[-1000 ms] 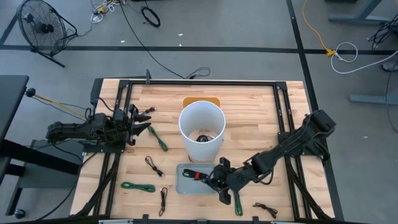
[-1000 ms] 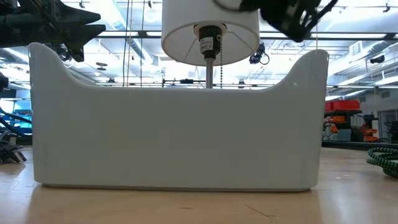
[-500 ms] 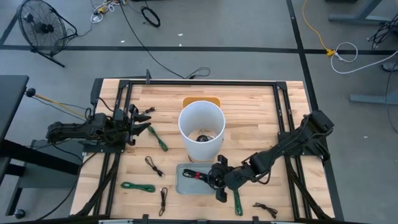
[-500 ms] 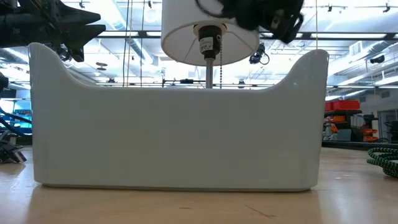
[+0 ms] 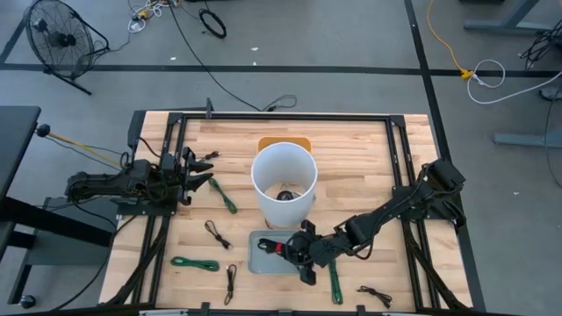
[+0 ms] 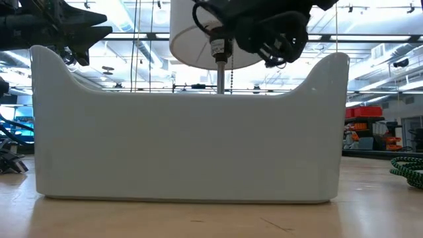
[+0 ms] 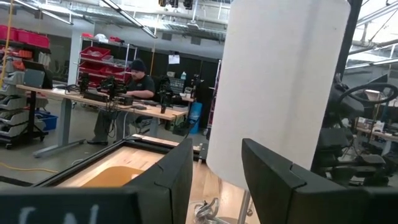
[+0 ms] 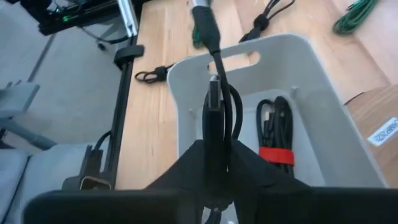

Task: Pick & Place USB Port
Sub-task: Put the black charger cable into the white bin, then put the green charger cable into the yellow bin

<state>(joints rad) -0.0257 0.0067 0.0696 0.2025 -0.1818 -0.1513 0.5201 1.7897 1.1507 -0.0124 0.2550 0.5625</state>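
A grey tray (image 5: 263,257) stands on the wooden table in front of a white lamp shade (image 5: 284,183); it fills the low view (image 6: 192,145). Inside it lies a black cable bundle with a red tie (image 8: 273,134). My right gripper (image 5: 297,251) hangs over the tray's right part, above its rim in the low view (image 6: 268,33), and is opening around a black USB cable (image 8: 214,93). My left gripper (image 5: 200,171) waits open and empty at the table's left side, its fingers apart in the left wrist view (image 7: 214,168). My right gripper has the black USB cable's coiled part with its plug (image 8: 215,124) between its two fingers. The fingers slant down toward the table's left. The cable is lifted clear above the tray's floor, and its free length (image 8: 208,37) stays within the tray's left wall.
Loose cables lie on the table: green ones (image 5: 226,197), (image 5: 195,262), (image 5: 335,285) and black ones (image 5: 217,233), (image 5: 230,283), (image 5: 376,295). An orange pad (image 5: 284,140) shows behind the lamp shade. Black rails frame the table's left and right sides.
My right gripper has gone toward the table's left edge with the black USB cable, from the tray's right wall to over its inside, and is now opening around it.
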